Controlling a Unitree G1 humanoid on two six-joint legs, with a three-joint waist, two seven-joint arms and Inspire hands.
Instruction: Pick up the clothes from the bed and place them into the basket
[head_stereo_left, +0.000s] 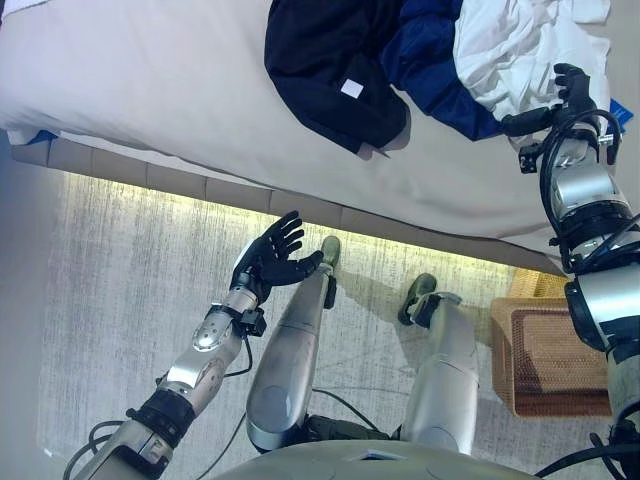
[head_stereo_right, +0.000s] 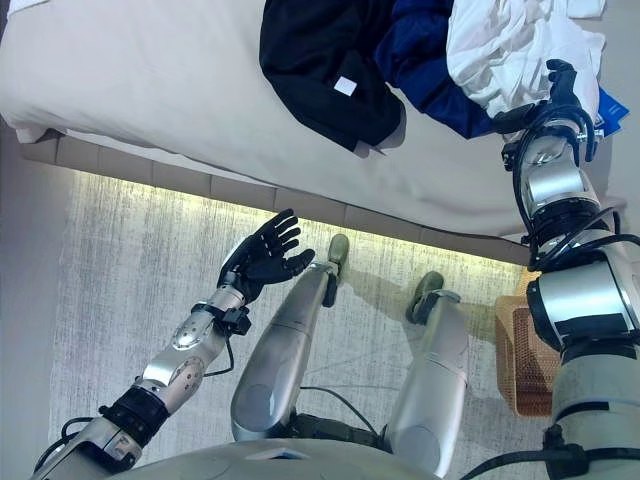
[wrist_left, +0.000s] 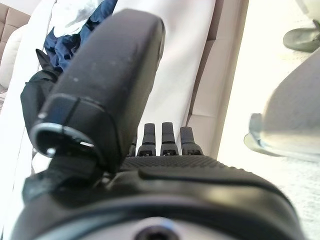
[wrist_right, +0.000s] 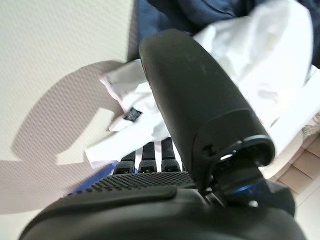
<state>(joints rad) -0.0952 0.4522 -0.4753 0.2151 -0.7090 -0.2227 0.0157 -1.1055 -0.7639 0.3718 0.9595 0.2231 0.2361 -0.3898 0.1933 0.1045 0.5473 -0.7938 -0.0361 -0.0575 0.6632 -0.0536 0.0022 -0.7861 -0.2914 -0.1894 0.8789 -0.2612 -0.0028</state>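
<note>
Clothes lie in a heap on the bed (head_stereo_left: 150, 80): a black garment (head_stereo_left: 325, 70), a dark blue one (head_stereo_left: 425, 60) and a white one (head_stereo_left: 520, 45). My right hand (head_stereo_left: 560, 100) hovers over the near edge of the white garment, fingers relaxed and open; in the right wrist view the white garment (wrist_right: 270, 75) lies just past its fingers (wrist_right: 150, 152). My left hand (head_stereo_left: 275, 258) is open and empty, held over the floor below the bed's edge, apart from the clothes. The wicker basket (head_stereo_left: 545, 355) stands on the floor at the right.
The bed's padded side (head_stereo_left: 200, 185) runs across the view with a lit strip beneath it. A pale carpet (head_stereo_left: 120, 300) covers the floor between the bed and me. The basket sits close to my right arm.
</note>
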